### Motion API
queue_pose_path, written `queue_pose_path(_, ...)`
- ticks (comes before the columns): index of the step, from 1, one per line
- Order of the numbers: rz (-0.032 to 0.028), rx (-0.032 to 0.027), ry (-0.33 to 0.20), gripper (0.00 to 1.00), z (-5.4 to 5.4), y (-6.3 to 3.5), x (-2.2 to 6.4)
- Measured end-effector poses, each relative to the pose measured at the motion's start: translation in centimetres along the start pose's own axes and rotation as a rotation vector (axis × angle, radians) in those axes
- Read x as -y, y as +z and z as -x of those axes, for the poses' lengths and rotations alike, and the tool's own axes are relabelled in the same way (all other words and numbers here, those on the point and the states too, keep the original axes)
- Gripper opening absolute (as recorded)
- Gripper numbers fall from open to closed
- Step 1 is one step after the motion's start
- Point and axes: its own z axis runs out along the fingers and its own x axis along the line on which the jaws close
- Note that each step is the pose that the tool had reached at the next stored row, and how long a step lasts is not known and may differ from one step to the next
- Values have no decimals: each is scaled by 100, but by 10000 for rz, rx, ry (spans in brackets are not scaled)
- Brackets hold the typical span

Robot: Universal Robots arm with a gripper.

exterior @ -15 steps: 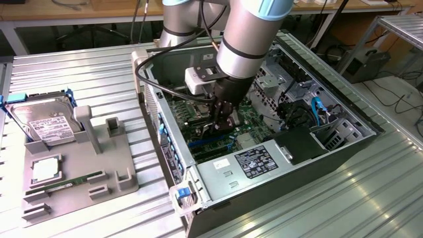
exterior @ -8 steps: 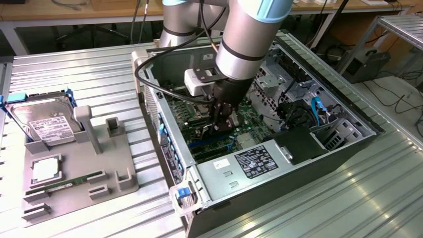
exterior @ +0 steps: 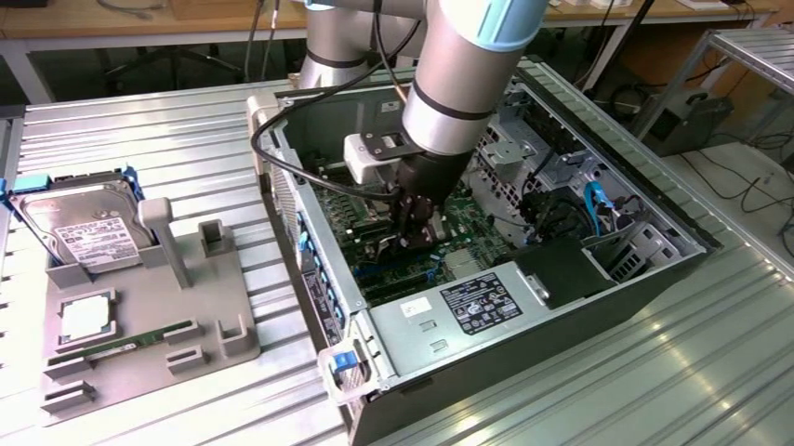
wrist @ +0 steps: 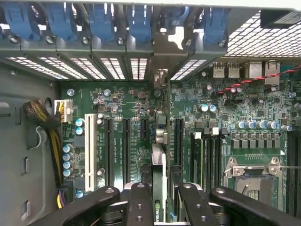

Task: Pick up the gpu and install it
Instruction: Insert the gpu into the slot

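Install step, item 1: claw (wrist: 159,202) clamps the gpu (wrist: 159,172) edge-on, deep inside the open computer case (exterior: 670,232) above the motherboard (wrist: 127,101); seating calls for square alignment over 1 slot (wrist: 178,141).

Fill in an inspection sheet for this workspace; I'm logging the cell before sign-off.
Surface: ribbed metal table carrying an open computer case and a grey parts holder.
Job's things: gpu held edge-on between the fingers, above the motherboard slots inside the case.
Clutter: silver hard drive and green memory stick on the holder.
Grippers: gripper lowered into the case, shut on the gpu.
Cables: black cable looping off the arm; yellow-black bundle in the case.
Surroundings: benches and cables behind.
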Motion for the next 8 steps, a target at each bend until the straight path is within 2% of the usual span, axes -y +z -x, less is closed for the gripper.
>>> queue_pose_path(8,-6,14,4,27,0,28,0)
